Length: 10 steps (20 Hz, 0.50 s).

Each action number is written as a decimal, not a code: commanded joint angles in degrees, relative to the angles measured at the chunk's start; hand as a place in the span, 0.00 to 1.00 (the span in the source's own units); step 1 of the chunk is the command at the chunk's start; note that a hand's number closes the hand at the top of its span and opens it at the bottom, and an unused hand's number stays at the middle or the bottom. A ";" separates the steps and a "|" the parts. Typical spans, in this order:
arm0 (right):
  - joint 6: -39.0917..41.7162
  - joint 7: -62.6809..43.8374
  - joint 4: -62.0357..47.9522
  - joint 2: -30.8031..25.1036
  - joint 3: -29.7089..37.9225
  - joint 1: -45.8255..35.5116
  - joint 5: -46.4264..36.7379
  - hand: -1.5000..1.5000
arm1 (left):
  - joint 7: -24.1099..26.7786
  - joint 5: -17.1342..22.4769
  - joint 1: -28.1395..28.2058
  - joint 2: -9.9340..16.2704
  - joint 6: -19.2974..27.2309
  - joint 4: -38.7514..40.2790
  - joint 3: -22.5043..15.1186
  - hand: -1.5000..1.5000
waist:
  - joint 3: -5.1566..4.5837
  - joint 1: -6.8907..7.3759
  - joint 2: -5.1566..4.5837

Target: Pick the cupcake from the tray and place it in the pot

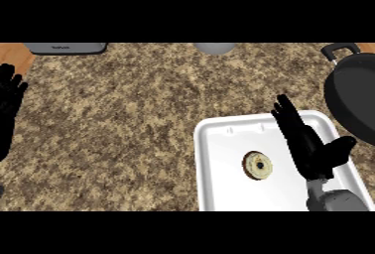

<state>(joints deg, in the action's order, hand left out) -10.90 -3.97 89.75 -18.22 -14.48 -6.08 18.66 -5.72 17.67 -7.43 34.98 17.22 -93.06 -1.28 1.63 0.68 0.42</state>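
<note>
**Hovering over the tray, fingers spread, cupcake not yet held**

Hanging above the white tray [219,163], right hand [311,149] open, fingers straight and pointing away toward the tray's far rim, thumb angled out to the right. Holding nothing. Showing a grey forearm [333,201] coming up from the lower edge beneath it.

Lying just left of that palm, near the tray's middle: the cupcake [258,165], tipped so its pale round face with a dark rim looks upward. Close beside the hand, though whether touching or apart cannot be told from this angle.

Sitting to the right of and beyond the right hand, past the tray's edge: the dark pot [351,99], cut off by the view's right side, handle pointing away.

Resting far off at the left edge, well apart from tray and cupcake: left hand [9,106], open, fingers up.

Stretching all around, a speckled brown counter [124,124]. Beyond the hands at the far edge, a grey appliance [66,47] and a grey rounded object [215,47].
</note>
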 commanded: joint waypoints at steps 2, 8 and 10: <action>12.06 5.04 -5.01 -3.46 4.46 -8.58 4.69 1.00 | -1.14 -0.40 -2.17 -1.42 0.27 -0.08 -0.33 0.50 | -1.53 0.02 -0.75; 17.71 17.39 -7.36 -17.62 -0.39 -18.89 -16.36 1.00 | -1.56 2.34 -3.15 -6.32 -0.45 -0.80 -3.63 0.50 | -1.74 1.99 -1.65; 21.27 31.86 -20.31 -10.89 2.14 -17.66 -11.80 0.00 | -2.35 1.54 -5.59 -8.37 1.32 1.18 -4.15 0.50 | -1.37 1.42 -1.78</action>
<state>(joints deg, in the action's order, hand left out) 6.74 14.09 79.02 -28.67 -12.59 -21.78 11.38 -7.26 19.05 -10.80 29.15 17.74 -93.40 -4.29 0.09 2.30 -0.83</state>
